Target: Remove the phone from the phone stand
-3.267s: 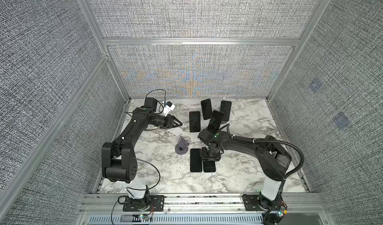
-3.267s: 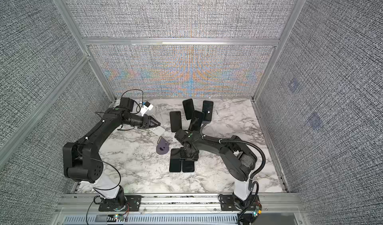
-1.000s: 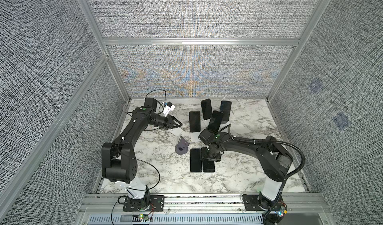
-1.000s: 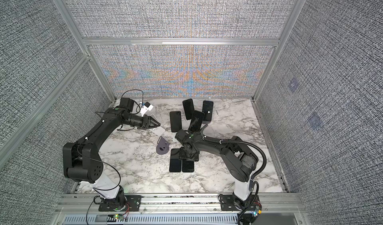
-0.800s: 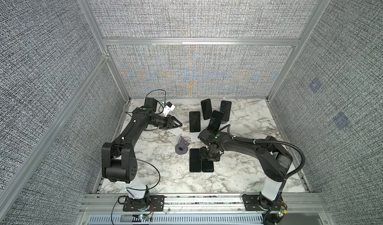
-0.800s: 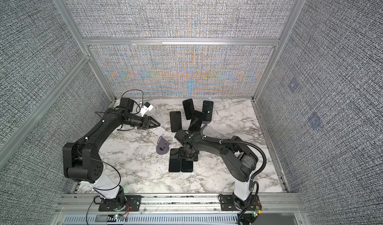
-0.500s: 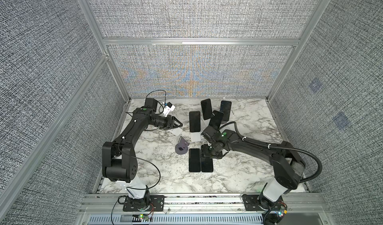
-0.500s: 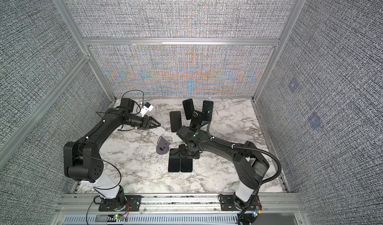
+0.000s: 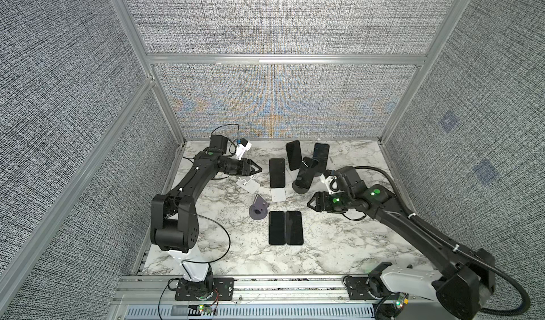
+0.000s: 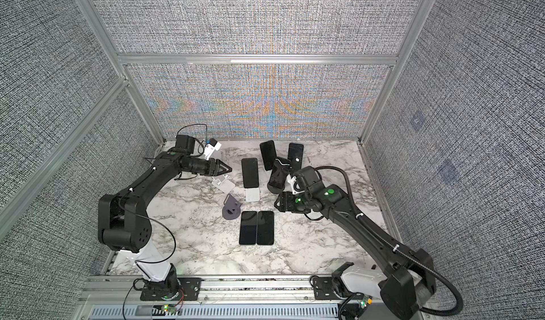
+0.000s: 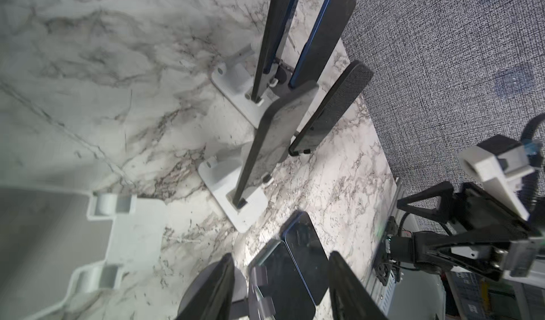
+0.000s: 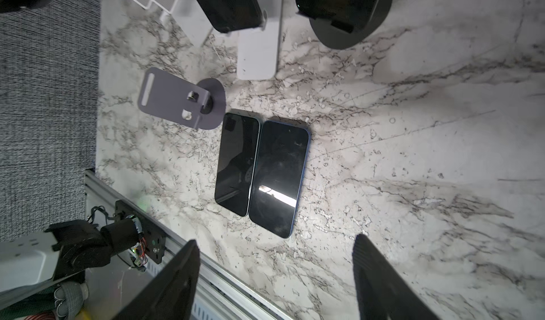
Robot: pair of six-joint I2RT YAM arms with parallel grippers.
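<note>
Nearest you, the flat phones lie screen-up on the marble table, side by side, long edges touching. Just beyond their far left corner sits the grey stand, bare. Right of that, your right gripper hangs off the table, tips toward the flat phones. The right wrist view shows its fingers spread wide with only marble between them, holding nothing. Farther back, the white stand carries the white-stand phone, leaning back. Just right of it, the black round stand carries the black-stand phone, tilted, right behind your right gripper. Left of the white stand lies the folded white stand. Above and just behind it, your left gripper points at the white-stand phone, short of touching. The left wrist view shows its fingers partly apart, gripping nothing. Farthest, near the back wall, the two rear phones stand upright, their stands mostly hidden in both top views.
</note>
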